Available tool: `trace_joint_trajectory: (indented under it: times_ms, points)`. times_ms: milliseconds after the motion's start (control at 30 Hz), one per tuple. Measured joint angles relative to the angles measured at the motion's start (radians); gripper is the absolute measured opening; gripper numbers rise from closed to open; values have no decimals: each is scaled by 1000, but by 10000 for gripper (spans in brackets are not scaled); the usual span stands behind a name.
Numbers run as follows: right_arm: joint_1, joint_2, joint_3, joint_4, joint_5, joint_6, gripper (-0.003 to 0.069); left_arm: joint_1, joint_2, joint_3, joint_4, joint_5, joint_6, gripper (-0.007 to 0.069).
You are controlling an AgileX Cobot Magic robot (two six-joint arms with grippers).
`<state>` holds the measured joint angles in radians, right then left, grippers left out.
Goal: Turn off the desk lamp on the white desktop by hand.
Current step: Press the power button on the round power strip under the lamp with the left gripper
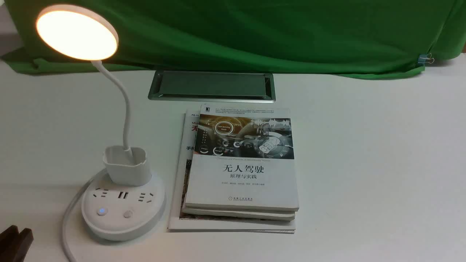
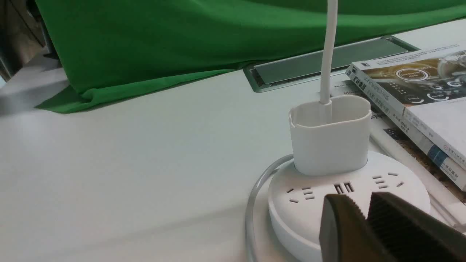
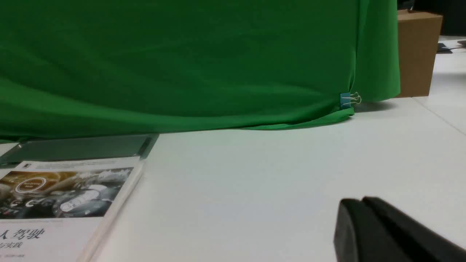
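Note:
The white desk lamp is lit; its round disc head [image 1: 77, 32] glows at the far left. Its thin neck [image 1: 125, 109] drops into a small cup [image 1: 126, 165] on the round socket base [image 1: 145, 218]. The base has a blue-lit button [image 1: 101, 211] and a plain button [image 1: 127, 214]. It stands on the white desktop [image 1: 364, 163]. My left gripper [image 1: 14, 240] is shut and empty at the near left corner, apart from the base. In the left wrist view the gripper [image 2: 360, 203] covers the near part of the base [image 2: 302, 214], hiding the buttons. My right gripper [image 3: 360, 202] is shut and empty, low over bare desktop.
A stack of books [image 1: 242, 163] lies just right of the lamp base. A silver-framed grey hatch [image 1: 212, 86] sits behind it. Green cloth [image 1: 255, 32] hangs along the back, held by a binder clip [image 1: 424, 58]. The lamp's cable [image 1: 67, 218] curls round the base's left. A cardboard box [image 3: 417, 51] stands far right.

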<state>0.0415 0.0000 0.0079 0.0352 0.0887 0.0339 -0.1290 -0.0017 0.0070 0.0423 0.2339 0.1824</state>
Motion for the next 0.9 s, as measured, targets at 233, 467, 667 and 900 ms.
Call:
trace_joint_trajectory:
  times_ms: [233,467,667,900]
  points:
    - [0,0,0,0,0,0,35,0,0,0,0,0,0,92]
    - [0,0,0,0,0,0,35,0,0,0,0,0,0,92]
    - [0,0,0,0,0,0,35,0,0,0,0,-4,0,92]
    - [0,0,0,0,0,0,35,0,0,0,-35,-117,-5,92]
